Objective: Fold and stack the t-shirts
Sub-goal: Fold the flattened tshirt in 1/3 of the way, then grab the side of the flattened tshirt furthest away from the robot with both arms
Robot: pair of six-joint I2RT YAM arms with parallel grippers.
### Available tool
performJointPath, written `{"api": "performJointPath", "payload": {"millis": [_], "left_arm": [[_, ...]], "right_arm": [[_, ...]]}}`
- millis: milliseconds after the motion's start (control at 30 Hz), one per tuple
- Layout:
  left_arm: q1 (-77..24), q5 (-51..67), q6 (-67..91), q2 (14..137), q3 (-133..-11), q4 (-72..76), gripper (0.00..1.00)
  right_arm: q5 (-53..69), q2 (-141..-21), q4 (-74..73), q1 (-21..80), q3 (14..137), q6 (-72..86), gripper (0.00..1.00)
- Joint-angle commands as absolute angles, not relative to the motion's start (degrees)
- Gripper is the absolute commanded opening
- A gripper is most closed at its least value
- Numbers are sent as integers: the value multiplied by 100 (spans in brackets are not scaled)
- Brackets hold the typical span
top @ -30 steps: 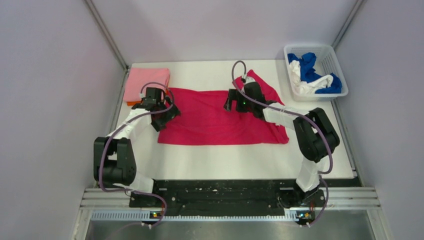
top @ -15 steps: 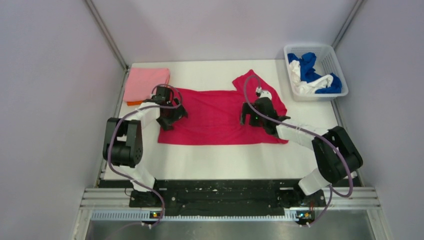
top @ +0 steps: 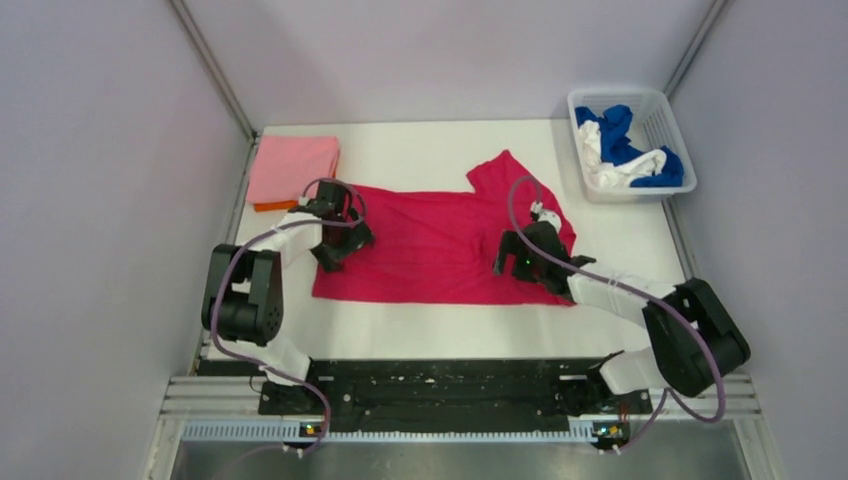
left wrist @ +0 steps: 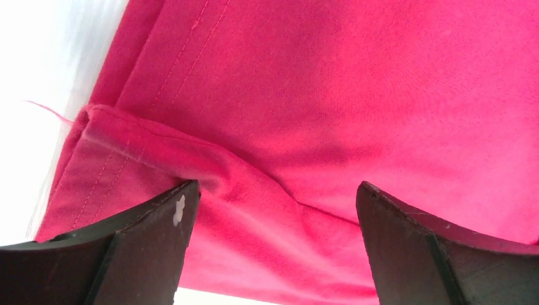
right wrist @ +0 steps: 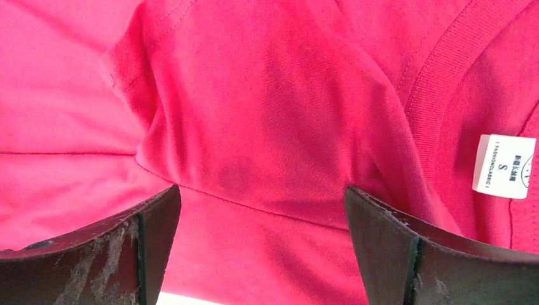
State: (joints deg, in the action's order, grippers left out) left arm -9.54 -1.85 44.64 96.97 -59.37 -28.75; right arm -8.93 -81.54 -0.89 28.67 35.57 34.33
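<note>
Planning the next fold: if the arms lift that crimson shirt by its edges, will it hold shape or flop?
Probably floppy: the crimson shirt lies in soft creases, with its hem bunched in the left wrist view, so it should sag between grip points. It looks thin, likely light. Pushed, it would probably slide whole rather than wrinkle much.

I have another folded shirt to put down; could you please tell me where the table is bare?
Bare: the white table's far strip between the folded light pink shirt and the spread crimson-pink shirt's sleeve; the near strip between its hem and the black rail. Crowded: the middle, with left claw and right claw over that shirt; the white mesh basket's corner.
</note>
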Motion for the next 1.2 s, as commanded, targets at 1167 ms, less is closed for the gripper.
{"api": "performJointPath", "payload": {"millis": [1167], "left_arm": [[-1850, -1489, 5003, 7546, -5871, -4244, 99]], "right_arm": [[-984, -5355, -2371, 3129, 3816, 3212, 99]]}}
